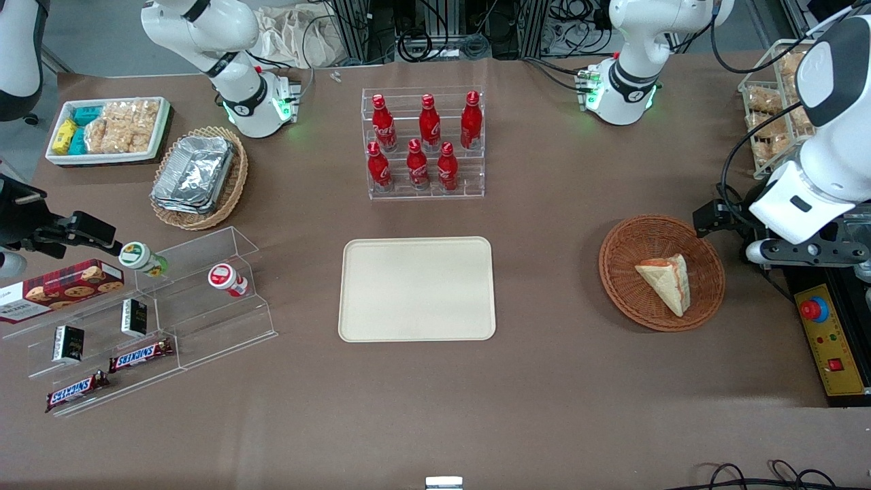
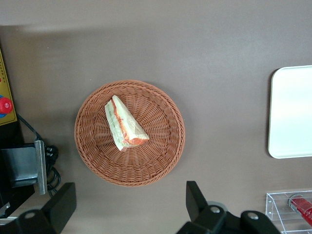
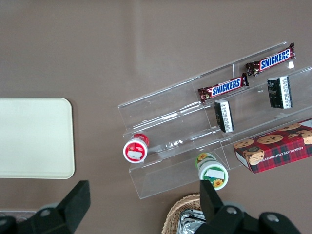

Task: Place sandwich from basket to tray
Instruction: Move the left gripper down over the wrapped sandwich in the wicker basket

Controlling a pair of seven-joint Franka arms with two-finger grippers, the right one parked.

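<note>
The sandwich, a pale wedge with red and green filling on its edge, lies in the round reddish-brown basket. The cream tray lies flat mid-table, bare, beside the basket toward the parked arm's end. My left gripper hangs high above the table at the working arm's end, beside the basket. In the left wrist view the sandwich sits in the basket. The gripper is open wide and empty, just off the basket's rim. One edge of the tray shows.
A clear rack of red bottles stands farther from the front camera than the tray. A yellow emergency-stop box lies beside the basket at the working arm's end. A wire rack of snacks stands there too.
</note>
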